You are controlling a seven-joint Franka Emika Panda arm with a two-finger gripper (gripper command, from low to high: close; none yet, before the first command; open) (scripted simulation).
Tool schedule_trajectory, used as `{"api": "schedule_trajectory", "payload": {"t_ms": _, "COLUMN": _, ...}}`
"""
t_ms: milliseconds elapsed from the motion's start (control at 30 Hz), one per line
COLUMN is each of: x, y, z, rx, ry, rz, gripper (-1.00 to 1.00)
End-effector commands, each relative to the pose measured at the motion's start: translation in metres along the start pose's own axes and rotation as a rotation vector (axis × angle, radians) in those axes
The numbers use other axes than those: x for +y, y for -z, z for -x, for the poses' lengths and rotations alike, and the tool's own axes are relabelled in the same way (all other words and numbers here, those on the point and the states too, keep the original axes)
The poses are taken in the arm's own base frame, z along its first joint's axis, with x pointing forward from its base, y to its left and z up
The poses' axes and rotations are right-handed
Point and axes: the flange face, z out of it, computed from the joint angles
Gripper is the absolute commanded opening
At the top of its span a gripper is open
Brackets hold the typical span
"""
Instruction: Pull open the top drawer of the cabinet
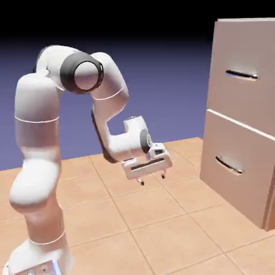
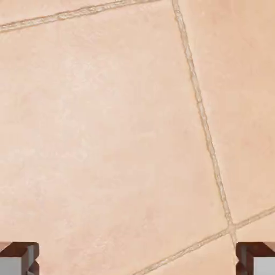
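The beige-pink cabinet point(image 1: 252, 48) stands at the right of the exterior view. Its top drawer point(image 1: 244, 102) carries a slim dark handle point(image 1: 241, 74); the like lower drawer point(image 1: 236, 190) sits below with its own handle point(image 1: 229, 165). Both fronts look flush. My gripper point(image 1: 152, 178) hangs low over the tiled floor, pointing down, well left of the cabinet and far below the top handle. It is open, with nothing between its fingers. In the hand view only the two fingertips point(image 2: 19, 259) show at the bottom corners, wide apart, over floor tiles point(image 2: 107, 134).
The white arm point(image 1: 37, 139) rises from the lower left and bends down toward the floor. Tan tiles with pale grout lines point(image 2: 207, 134) cover the floor between the arm and the cabinet.
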Motion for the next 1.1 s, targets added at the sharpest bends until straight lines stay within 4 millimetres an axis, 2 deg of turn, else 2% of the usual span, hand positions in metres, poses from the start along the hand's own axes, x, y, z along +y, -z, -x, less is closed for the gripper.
{"api": "schedule_trajectory", "payload": {"t_ms": 0, "x": -0.01, "y": -0.004, "z": -0.003, "rx": 0.002, "ry": 0.056, "rz": -0.009, "gripper": 0.0}}
{"api": "schedule_trajectory", "payload": {"t_ms": 167, "x": -0.053, "y": -0.01, "z": -0.018, "rx": 0.058, "ry": 0.31, "rz": -0.048, "gripper": 0.0}}
{"api": "schedule_trajectory", "payload": {"t_ms": 333, "x": -0.083, "y": 0.005, "z": -0.042, "rx": 0.188, "ry": 0.508, "rz": -0.065, "gripper": 0.0}}
{"api": "schedule_trajectory", "payload": {"t_ms": 467, "x": -0.093, "y": 0.03, "z": -0.066, "rx": 0.335, "ry": 0.614, "rz": -0.048, "gripper": 0.0}}
{"api": "schedule_trajectory", "payload": {"t_ms": 600, "x": -0.085, "y": 0.066, "z": -0.094, "rx": 0.504, "ry": 0.666, "rz": 0.003, "gripper": 0.0}}
{"api": "schedule_trajectory", "payload": {"t_ms": 733, "x": -0.057, "y": 0.11, "z": -0.122, "rx": 0.678, "ry": 0.659, "rz": 0.094, "gripper": 0.0}}
{"api": "schedule_trajectory", "payload": {"t_ms": 833, "x": -0.02, "y": 0.145, "z": -0.139, "rx": 0.801, "ry": 0.614, "rz": 0.186, "gripper": 0.0}}
{"api": "schedule_trajectory", "payload": {"t_ms": 933, "x": 0.03, "y": 0.182, "z": -0.15, "rx": 0.909, "ry": 0.535, "rz": 0.298, "gripper": 0.0}}
{"api": "schedule_trajectory", "payload": {"t_ms": 1067, "x": 0.116, "y": 0.227, "z": -0.15, "rx": 1.014, "ry": 0.38, "rz": 0.472, "gripper": 0.0}}
